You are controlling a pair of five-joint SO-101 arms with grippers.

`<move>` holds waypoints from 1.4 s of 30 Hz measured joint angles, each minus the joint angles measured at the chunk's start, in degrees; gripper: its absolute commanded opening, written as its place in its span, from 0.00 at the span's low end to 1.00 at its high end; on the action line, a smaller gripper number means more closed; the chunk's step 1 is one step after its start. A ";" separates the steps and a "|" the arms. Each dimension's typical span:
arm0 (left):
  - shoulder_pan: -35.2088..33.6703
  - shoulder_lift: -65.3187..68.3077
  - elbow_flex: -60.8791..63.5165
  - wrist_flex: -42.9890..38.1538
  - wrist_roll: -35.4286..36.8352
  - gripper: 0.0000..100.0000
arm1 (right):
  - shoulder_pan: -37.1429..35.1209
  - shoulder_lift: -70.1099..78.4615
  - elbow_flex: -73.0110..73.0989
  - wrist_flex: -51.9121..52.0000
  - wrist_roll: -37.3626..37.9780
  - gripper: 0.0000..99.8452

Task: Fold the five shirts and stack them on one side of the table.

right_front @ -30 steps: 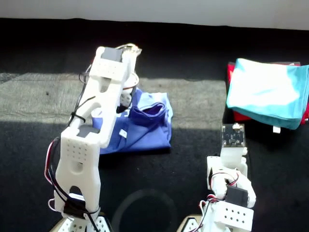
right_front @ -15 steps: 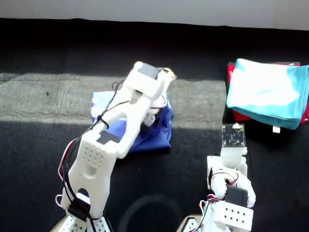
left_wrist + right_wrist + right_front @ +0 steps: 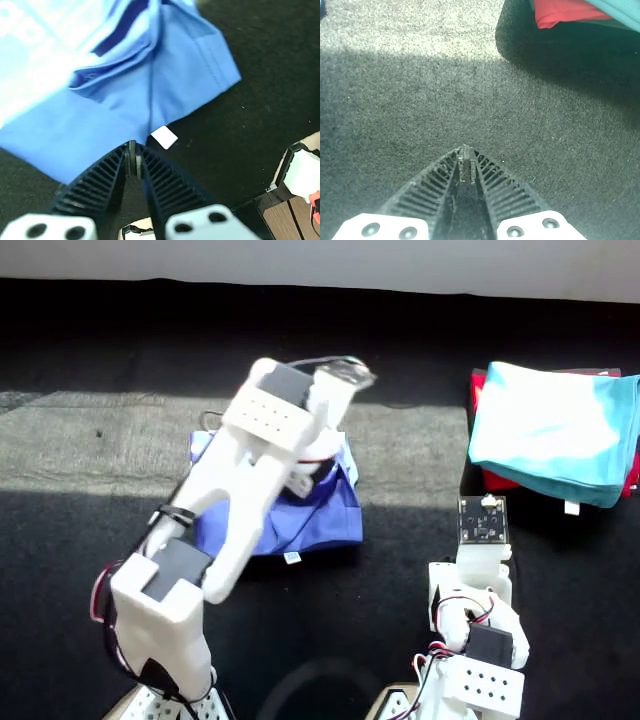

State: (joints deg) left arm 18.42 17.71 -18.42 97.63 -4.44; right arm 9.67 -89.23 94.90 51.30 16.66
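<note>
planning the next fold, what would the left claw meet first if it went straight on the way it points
The blue shirt: the left claw, shut, points at its near hem, beside the white tag. Depth is unclear, so it may already touch the cloth.

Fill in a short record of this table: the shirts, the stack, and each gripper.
blue shirt: mid-table, partly folded
tag: white, at the blue shirt's edge
stack: teal shirt on top of red shirt, at the table's right side
left gripper: shut, tips at the blue shirt's edge
right gripper: shut, over bare dark mat
</note>
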 measured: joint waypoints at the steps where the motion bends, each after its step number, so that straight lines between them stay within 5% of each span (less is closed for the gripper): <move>1: -1.85 0.00 1.58 -1.76 -0.18 0.01 | 0.00 0.00 0.00 0.00 0.00 0.01; 12: -6.33 6.24 13.27 -21.71 2.73 0.01 | 0.00 0.00 0.00 0.00 0.00 0.01; 30: 13.80 4.04 10.20 -8.35 6.42 0.01 | 0.00 0.00 0.00 0.00 0.00 0.01; 35: 13.10 -4.40 8.00 -6.33 6.42 0.01 | 0.00 0.00 0.00 0.00 0.00 0.01; 42: 1.76 -5.54 14.42 -14.24 2.64 0.01 | 0.00 0.00 0.00 0.00 0.00 0.01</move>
State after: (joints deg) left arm 20.18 12.18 -4.00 83.38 -1.80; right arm 9.67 -89.23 94.90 51.30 16.66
